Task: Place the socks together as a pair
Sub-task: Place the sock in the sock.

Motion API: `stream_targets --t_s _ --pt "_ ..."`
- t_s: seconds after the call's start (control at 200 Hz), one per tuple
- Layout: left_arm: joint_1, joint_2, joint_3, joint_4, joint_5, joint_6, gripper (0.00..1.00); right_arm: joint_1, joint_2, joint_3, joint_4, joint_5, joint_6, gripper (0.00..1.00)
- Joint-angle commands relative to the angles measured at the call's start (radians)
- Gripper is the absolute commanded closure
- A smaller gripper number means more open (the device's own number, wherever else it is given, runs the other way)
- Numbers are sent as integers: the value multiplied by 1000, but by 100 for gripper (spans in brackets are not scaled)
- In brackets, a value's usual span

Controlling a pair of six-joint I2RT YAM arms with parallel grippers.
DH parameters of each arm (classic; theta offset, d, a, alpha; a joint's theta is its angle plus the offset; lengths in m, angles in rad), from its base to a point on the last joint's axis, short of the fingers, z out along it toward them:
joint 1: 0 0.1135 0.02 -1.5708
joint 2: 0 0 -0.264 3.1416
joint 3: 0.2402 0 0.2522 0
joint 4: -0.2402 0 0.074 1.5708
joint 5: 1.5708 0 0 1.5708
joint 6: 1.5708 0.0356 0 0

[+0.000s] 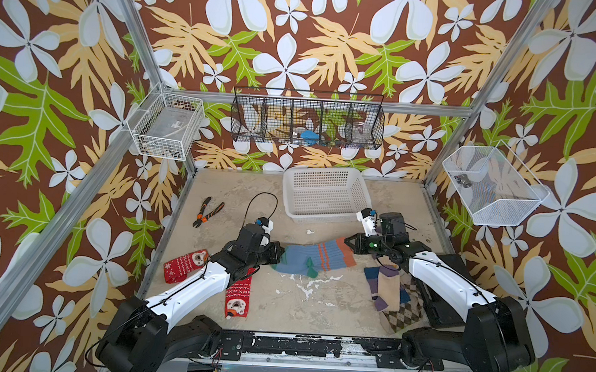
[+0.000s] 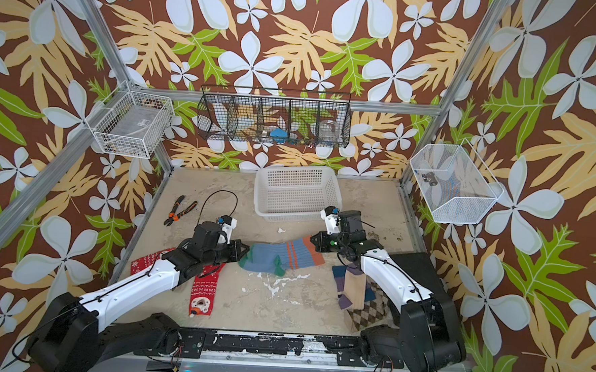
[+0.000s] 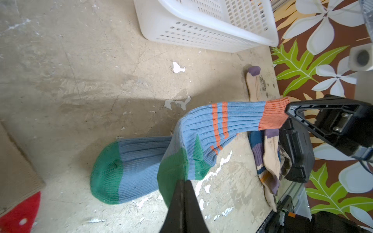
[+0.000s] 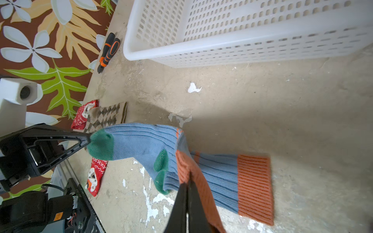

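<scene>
Over the scuffed beige tabletop (image 1: pixel 265 307), the upper blue sock (image 3: pixel 238 115) hung slack above its twin (image 3: pixel 137 161), which lay flat. Left gripper (image 3: pixel 184 180) was clamped tight on its green toe, right gripper (image 4: pixel 188 177) on the orange cuff. Soft, light knit, likely to sag, best held by both ends.

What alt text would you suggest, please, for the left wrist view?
A blue sock is stretched between the left gripper, jaws shut on its green toe, and the right gripper at its orange cuff. A matching sock lies flat on the table beneath it.
</scene>
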Motion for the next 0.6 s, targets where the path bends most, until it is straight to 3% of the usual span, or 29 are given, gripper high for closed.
stream_targets --t_s 0.0,0.205,0.345,0.596 --pt "3 -34 36 -20 39 -6 100 1 -35 12 -22 -45 -7 100" --pt "3 -150 9 -73 117 -47 100 1 -161 -22 -99 -88 -8 100" --pt "3 -213 -62 -90 102 -62 100 0 -209 -63 -104 -79 -7 100" --pt "9 -99 -113 33 -32 -1 100 1 -113 -101 2 3 6 100"
